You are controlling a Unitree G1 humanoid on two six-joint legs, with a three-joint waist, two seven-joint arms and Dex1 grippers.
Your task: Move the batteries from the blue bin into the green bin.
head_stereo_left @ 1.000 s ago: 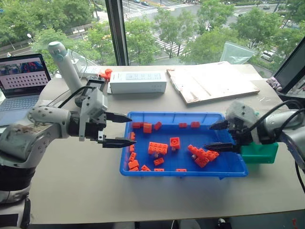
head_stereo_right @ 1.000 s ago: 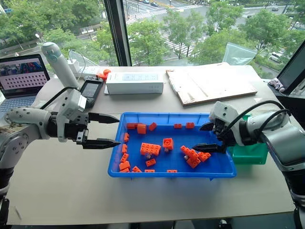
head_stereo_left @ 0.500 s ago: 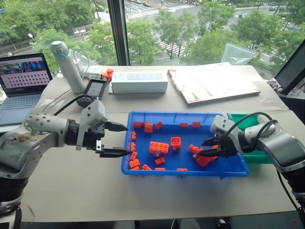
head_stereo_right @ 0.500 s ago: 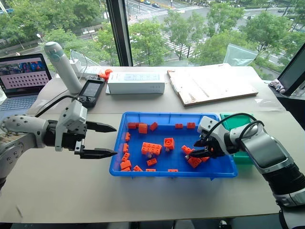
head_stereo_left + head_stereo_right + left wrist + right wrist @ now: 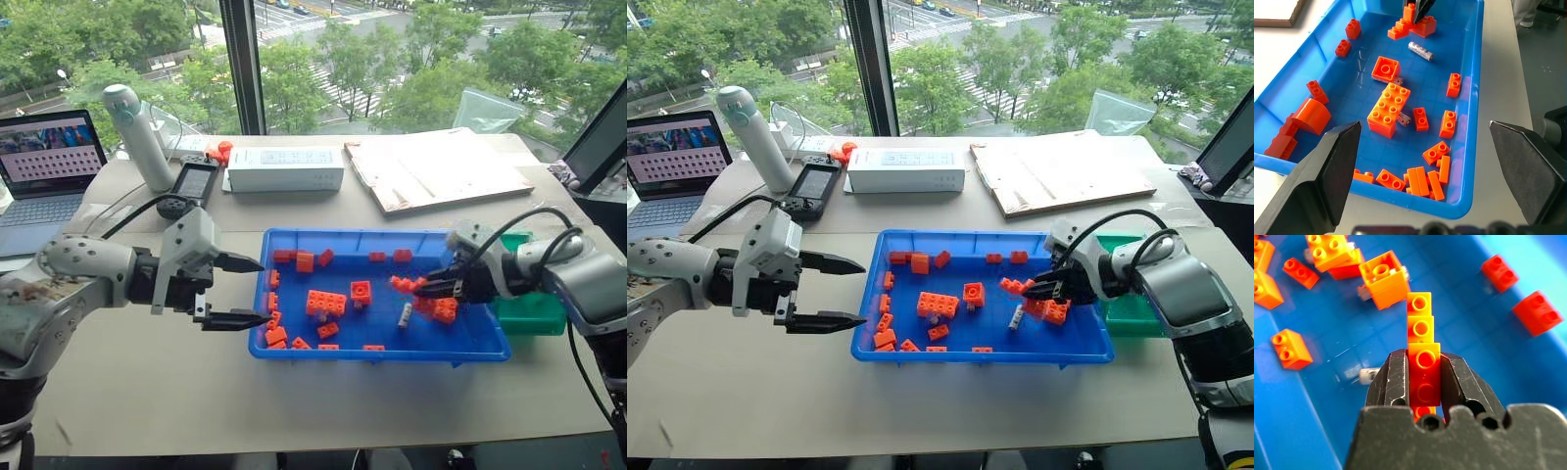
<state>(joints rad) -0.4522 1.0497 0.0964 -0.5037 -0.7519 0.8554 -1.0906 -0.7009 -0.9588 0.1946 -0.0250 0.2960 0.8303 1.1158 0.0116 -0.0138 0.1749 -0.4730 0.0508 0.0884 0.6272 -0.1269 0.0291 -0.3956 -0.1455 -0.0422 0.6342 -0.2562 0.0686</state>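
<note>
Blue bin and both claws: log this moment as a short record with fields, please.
blue bin: on the table, holds scattered orange bricks
exposed battery: lying loose on the bin floor, near the right claw
other batteries: ends peeking from under bricks in the left wrist view
green bin: just right of the blue bin, contents hidden
right claw: shut on a long orange brick, not a battery
left claw: open, at the bin's left rim
</note>
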